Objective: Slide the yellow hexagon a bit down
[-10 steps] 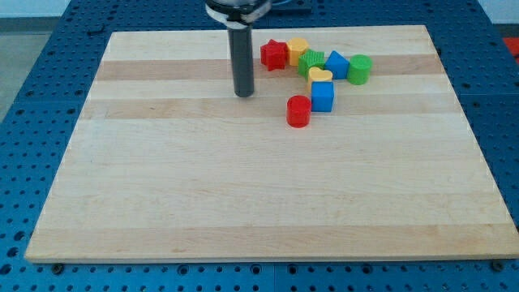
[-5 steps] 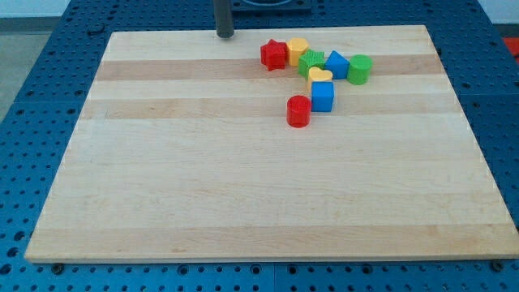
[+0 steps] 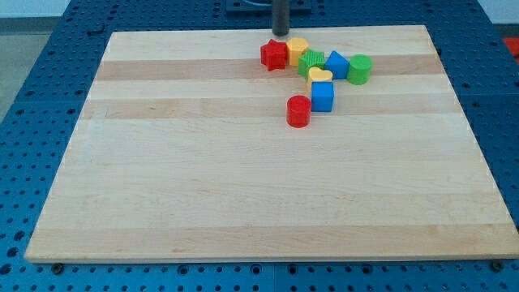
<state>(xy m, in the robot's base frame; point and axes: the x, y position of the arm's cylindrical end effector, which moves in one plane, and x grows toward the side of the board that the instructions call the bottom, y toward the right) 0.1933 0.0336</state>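
The yellow hexagon sits near the board's top edge, touching the red star on its left and the green star on its lower right. My tip is at the board's top edge, just above the red star and up-left of the yellow hexagon, apart from both. Below lie a yellow heart, a blue cube and a red cylinder.
A blue block and a green cylinder lie right of the green star. The wooden board rests on a blue perforated table.
My tip moved from the board's upper middle up to the top edge, then right toward the red star and yellow hexagon. The blocks have not moved.
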